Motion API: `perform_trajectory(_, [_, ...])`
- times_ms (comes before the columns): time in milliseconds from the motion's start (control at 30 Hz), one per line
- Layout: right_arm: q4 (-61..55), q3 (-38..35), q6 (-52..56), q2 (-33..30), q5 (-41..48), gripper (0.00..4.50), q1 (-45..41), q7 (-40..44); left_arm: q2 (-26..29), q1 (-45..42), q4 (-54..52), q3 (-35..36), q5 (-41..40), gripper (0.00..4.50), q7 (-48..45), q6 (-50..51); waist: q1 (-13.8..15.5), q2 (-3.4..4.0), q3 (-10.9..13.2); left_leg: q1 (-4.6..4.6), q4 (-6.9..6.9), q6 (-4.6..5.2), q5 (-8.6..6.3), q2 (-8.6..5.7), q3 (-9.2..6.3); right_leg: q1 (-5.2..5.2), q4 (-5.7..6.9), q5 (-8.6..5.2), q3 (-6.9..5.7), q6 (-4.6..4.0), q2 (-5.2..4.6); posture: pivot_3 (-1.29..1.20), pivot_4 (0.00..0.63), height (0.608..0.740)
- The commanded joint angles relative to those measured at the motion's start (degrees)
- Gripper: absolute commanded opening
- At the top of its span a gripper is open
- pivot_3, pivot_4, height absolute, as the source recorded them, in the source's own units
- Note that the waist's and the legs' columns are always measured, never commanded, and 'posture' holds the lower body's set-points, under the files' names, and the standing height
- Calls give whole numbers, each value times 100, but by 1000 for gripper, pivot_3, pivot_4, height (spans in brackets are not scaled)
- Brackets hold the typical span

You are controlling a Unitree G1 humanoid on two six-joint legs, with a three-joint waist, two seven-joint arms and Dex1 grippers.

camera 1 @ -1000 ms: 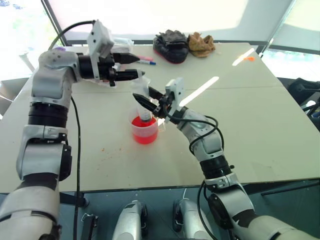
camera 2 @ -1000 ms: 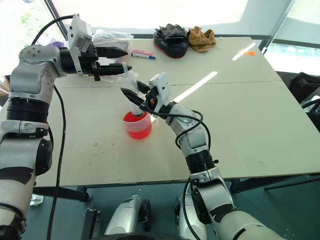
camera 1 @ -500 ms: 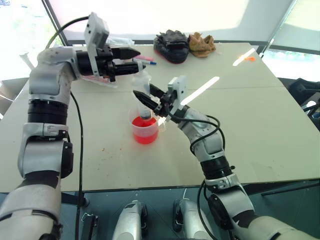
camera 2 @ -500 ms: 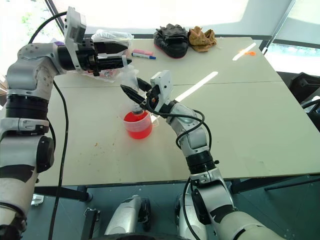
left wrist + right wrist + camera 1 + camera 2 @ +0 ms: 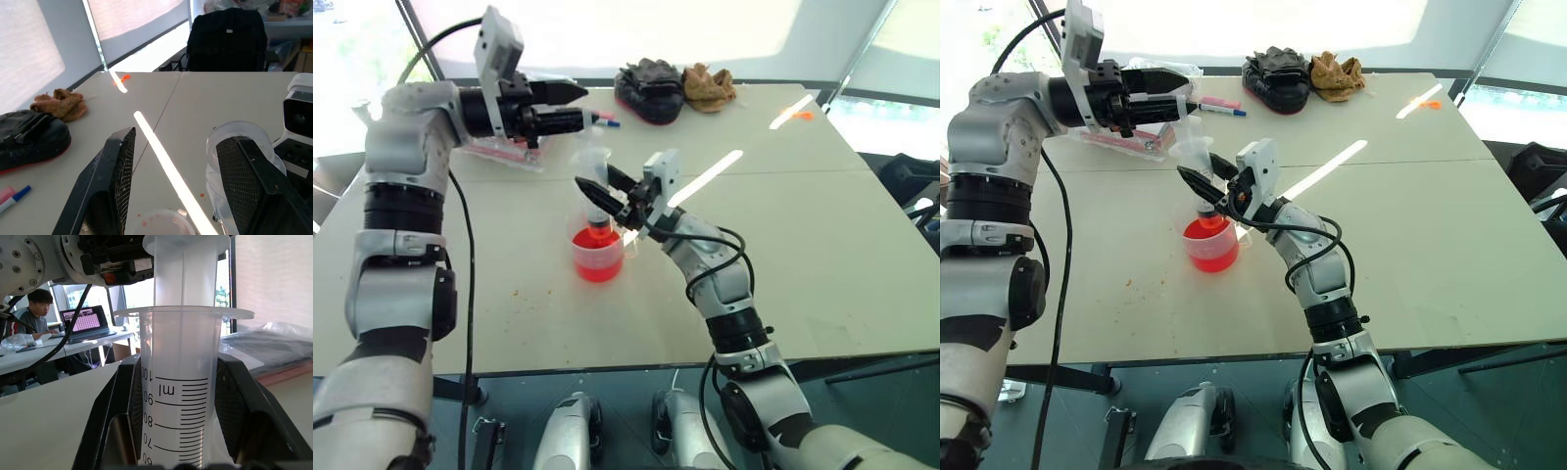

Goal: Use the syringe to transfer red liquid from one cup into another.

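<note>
The syringe stands nearly upright with its lower end in the wide clear cup of red liquid. My right gripper is shut on the barrel below the flange; the printed scale shows between its fingers. The plunger rod sticks up above the flange. My left gripper has its lower finger hooked under the rim of the plunger top, pointing right, open with nothing between its fingers. The plunger's round top lies beyond one of them. A clear round rim is at that view's edge; which cup it is, I cannot tell.
A black glove and a brown one lie at the table's far side, with marker pens and a plastic bag under my left arm. Red specks dot the table. A person sits at a laptop.
My left gripper has risen and drawn back a little to the left, pulling the plunger top up with it. The right gripper and syringe have stayed over the red cup.
</note>
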Motion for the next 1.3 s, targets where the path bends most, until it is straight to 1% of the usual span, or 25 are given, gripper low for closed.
perform_trajectory(33, [-154, 511, 16, 118, -64, 1460, 71, 300, 88, -495, -46, 493, -218, 2585, 317, -141, -1, 0, 0, 0, 0, 0, 0, 0, 0, 0, 0, 0, 0, 0, 0, 0, 150, 740])
perform_trajectory(467, [-131, 521, 3, 127, -76, 1460, 83, 305, 155, -434, -127, 451, -174, 2585, 318, -178, -3, 0, 0, 0, 0, 0, 0, 0, 0, 0, 0, 0, 0, 0, 0, 0, 150, 740])
perform_trajectory(600, [-155, 433, 49, 171, -18, 1460, 18, 225, 460, -5, -487, 233, -85, 2585, -51, -20, -28, 0, 0, 0, 0, 0, 0, 1, 0, -1, 1, 0, 0, 0, 0, 0, 150, 740])
perform_trajectory(733, [-219, 284, 70, 163, 78, 1460, -71, 94, 757, 337, -796, 299, -126, 2585, -48, 131, -22, 0, 0, 2, -1, -1, 1, 4, -1, -2, 4, 0, 0, -1, 3, 0, 150, 740])
perform_trajectory(867, [-339, 115, 192, 180, 234, 1460, -179, -35, 949, 520, -1043, 406, -262, 2585, 40, 382, 9, 0, 0, 1, 0, -1, 0, 6, -3, -1, 3, 0, 0, -1, 1, 0, 150, 740])
perform_trajectory(1067, [-601, -179, 360, 124, 480, 1460, -501, -282, 1401, 1086, -1646, 599, -511, 2585, 47, 937, -2, 0, 0, 1, 1, -1, 0, 7, -5, 0, 2, 0, 0, 0, -1, 0, 150, 740])
perform_trajectory(1200, [-812, -331, 491, -32, 551, 1460, -603, -369, 1549, 1380, -1842, 768, -616, 2585, 196, 1126, 3, 0, 0, 1, 1, -1, 0, 7, -4, 1, 2, 0, 0, -1, -1, 0, 150, 740])
perform_trajectory(1300, [-1037, -465, 646, -129, 664, 1460, -647, -482, 1597, 1606, -1991, 1033, -792, 2585, 416, 1348, -1, 0, 0, 1, 1, -1, 0, 7, -4, 0, 2, 0, 0, -1, -2, 0, 150, 740])
